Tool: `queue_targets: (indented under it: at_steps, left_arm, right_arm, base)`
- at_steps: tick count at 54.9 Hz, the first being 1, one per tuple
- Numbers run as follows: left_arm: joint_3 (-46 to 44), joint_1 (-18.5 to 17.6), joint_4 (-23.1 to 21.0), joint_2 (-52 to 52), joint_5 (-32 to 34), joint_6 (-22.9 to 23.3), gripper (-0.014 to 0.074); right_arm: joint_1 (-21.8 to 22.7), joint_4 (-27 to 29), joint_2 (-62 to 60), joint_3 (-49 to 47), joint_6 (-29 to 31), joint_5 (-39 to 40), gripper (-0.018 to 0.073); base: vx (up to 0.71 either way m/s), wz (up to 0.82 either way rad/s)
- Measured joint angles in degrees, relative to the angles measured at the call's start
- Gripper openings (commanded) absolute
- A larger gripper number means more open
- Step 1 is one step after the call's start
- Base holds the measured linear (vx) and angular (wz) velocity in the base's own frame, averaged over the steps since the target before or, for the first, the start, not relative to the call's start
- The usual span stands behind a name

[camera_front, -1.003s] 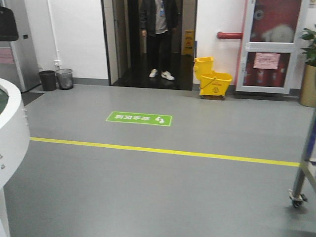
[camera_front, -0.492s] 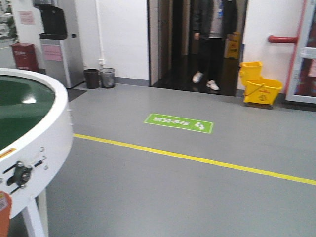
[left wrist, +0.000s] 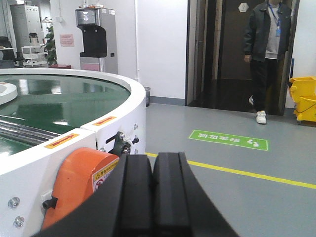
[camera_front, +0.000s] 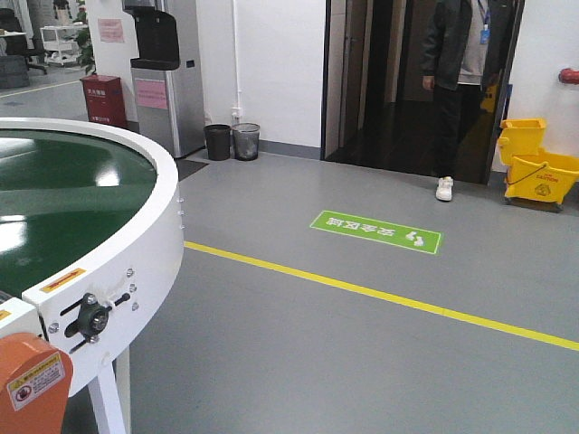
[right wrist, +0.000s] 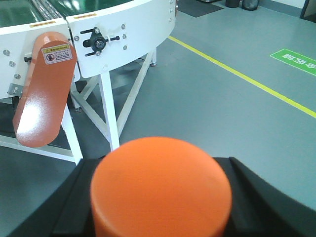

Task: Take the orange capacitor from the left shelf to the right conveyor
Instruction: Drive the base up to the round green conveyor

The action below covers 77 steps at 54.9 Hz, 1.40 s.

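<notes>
Between the fingers of my right gripper (right wrist: 165, 202): the orange capacitor (right wrist: 160, 182), pinched on both sides.
On my left gripper (left wrist: 153, 197) I see the jaws pressed together with nothing between them. Beyond both is the conveyor (camera_front: 154, 231) with its curved white rim, an orange guard (right wrist: 42, 94) on its side, and a yellow floor line (camera_front: 380, 294).
</notes>
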<state>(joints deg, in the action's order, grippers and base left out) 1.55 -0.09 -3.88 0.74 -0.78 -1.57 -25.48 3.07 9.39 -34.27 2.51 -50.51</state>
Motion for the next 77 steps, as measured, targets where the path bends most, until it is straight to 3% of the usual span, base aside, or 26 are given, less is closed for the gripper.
queue_targets:
  at_steps: [77]
  left_arm:
    - [0.00, 0.00, 0.00, 0.00, 0.00, 0.00, -0.0006]
  right_arm:
    - [0.00, 0.00, 0.00, 0.00, 0.00, 0.00, 0.0209]
  base:
    - [0.08, 0.13]
